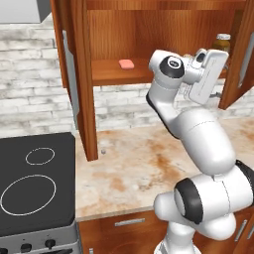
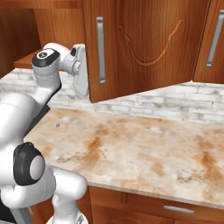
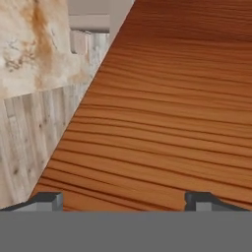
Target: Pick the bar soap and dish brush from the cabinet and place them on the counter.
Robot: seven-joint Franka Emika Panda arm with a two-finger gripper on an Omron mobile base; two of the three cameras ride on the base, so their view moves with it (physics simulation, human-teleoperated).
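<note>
The pink bar soap (image 1: 126, 64) lies on the wooden shelf of the open cabinet (image 1: 106, 30), left of my hand (image 1: 208, 74). My hand is raised at shelf height, in front of the right part of the shelf, and it is partly behind the open door (image 2: 140, 43) in the right base view. In the hand view my gripper (image 3: 123, 202) is open, its fingertips (image 3: 47, 201) wide apart with nothing between them, close to a reddish-brown wood surface. The dish brush is out of view. The beige blotched counter (image 1: 139, 163) lies below.
An amber jar (image 1: 222, 43) with a white lid stands on the shelf just behind my hand. Open cabinet doors (image 1: 82, 79) hang on both sides. The black stovetop (image 1: 34, 183) is at the left. A tiny grey speck (image 1: 103, 150) sits on the counter.
</note>
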